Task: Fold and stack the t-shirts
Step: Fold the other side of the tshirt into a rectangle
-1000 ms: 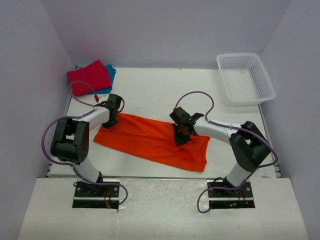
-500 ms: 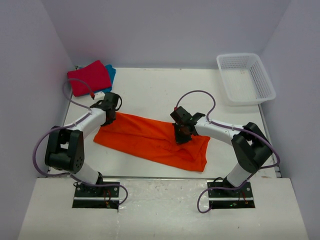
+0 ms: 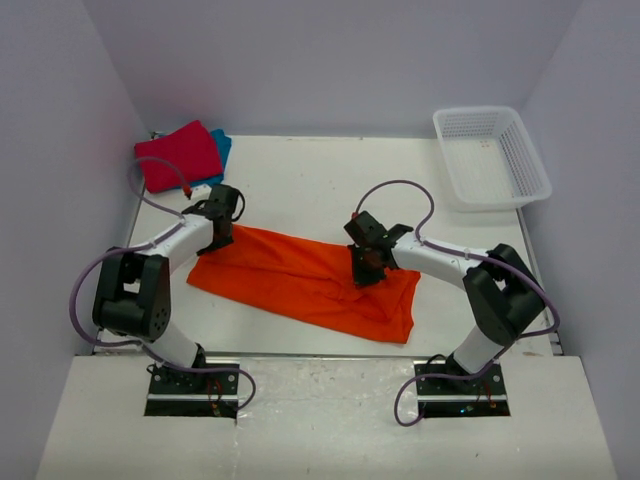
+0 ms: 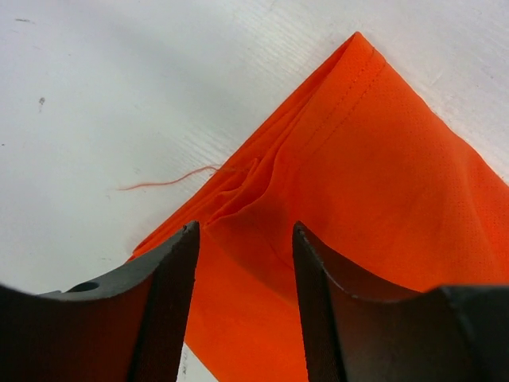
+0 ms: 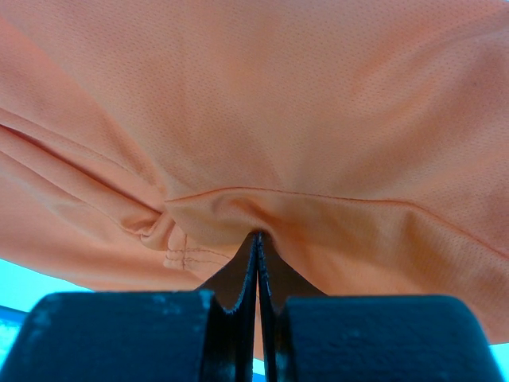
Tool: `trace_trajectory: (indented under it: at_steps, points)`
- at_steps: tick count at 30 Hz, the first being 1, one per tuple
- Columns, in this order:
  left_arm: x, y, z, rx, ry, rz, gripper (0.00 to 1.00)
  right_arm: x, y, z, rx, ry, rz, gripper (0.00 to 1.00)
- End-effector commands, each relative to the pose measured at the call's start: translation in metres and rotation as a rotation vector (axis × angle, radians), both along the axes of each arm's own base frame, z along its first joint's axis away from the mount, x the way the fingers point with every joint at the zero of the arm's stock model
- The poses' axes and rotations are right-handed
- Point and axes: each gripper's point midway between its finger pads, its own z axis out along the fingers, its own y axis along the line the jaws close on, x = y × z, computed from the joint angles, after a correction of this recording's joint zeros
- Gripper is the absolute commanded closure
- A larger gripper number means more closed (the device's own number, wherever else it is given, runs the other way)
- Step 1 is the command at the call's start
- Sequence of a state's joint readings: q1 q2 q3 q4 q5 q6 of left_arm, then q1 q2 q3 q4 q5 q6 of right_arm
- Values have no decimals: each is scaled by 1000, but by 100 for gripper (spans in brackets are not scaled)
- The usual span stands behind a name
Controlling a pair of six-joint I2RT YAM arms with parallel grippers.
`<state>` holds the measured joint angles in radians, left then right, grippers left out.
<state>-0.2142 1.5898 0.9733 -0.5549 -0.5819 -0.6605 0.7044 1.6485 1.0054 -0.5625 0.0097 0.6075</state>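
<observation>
The orange t-shirt lies folded in a long band across the middle of the table. My left gripper hovers over its far left corner, jaws apart. In the left wrist view that gripper stands open, with the cloth corner lying flat beneath the fingers. My right gripper is shut on a pinch of cloth midway between the shirt's upper and lower edges, right of centre. The right wrist view shows the gripper closed on a raised fold of orange cloth. The crimson t-shirt lies folded on the teal t-shirt at the back left.
A white lattice basket stands at the back right corner. Purple walls close in the table on three sides. A loose orange thread lies on the table beside the shirt's corner.
My left gripper's jaws have opened and let go of the orange shirt's corner, which now lies flat. The right gripper has stayed shut on the cloth, shifting only slightly.
</observation>
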Motion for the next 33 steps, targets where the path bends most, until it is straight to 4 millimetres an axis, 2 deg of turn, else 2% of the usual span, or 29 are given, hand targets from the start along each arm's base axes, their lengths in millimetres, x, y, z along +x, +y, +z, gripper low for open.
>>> trace_trajectory:
  at_steps: [1,5,8,11,14,15,17,23,27,30,33]
  points:
    - [14,-3,2,-27,-52,-1,47,6,-2,11,24,-45,3,100]
    - [18,-3,-6,-34,-36,-9,49,8,-4,15,31,-52,-4,100]
    - [17,-2,-19,-38,-6,-8,58,10,-7,14,24,-51,-15,100]
    - [15,-3,-29,-49,13,-14,73,11,-10,8,14,-34,-31,100]
    - [14,-2,-34,-58,19,-13,83,10,-14,2,3,-17,-45,100]
    - [13,-1,-33,-56,20,-11,91,9,-14,0,-2,-11,-46,100]
    - [12,2,-32,-51,20,-2,100,9,-15,-2,-6,-8,-51,100]
    - [8,15,-21,-18,1,36,100,7,-21,10,-1,-44,-62,100]
    - [9,16,-14,-24,-11,39,100,9,-22,17,0,-65,-57,100]
    - [12,14,-9,-36,-20,35,100,8,-22,7,-15,-37,-56,100]
    - [13,13,-6,-39,-22,34,100,5,-21,-16,-38,15,-56,100]
